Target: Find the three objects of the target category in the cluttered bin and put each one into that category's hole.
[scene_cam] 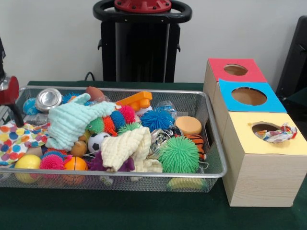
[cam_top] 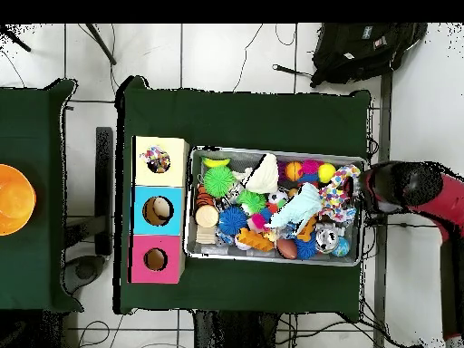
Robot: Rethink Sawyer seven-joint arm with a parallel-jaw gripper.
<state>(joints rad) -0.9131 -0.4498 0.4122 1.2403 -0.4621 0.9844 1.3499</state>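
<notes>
The wire mesh bin (scene_cam: 213, 143) is full of toys and cloths. One polka-dot cloth (scene_cam: 17, 139) lies at the bin's left end, partly over the rim; in the overhead view it (cam_top: 340, 188) is at the bin's right end. Another polka-dot cloth (scene_cam: 279, 133) sits crumpled in the hole (scene_cam: 263, 127) of the yellow-topped box (scene_cam: 268, 143), half sticking out; it also shows in the overhead view (cam_top: 159, 163). My gripper (scene_cam: 12, 103) hangs at the picture's left edge, just above the bin's cloth; the overhead view (cam_top: 367, 186) shows it beside that cloth. A third polka-dot cloth is hidden.
A mint-green cloth (scene_cam: 72, 122) and a cream cloth (scene_cam: 127, 148) lie on top of spiky balls, sport balls and a can. The blue-topped box (scene_cam: 249, 97) and red-topped box (scene_cam: 236, 70) stand behind the yellow one. An orange bowl (cam_top: 14, 199) sits on a side table.
</notes>
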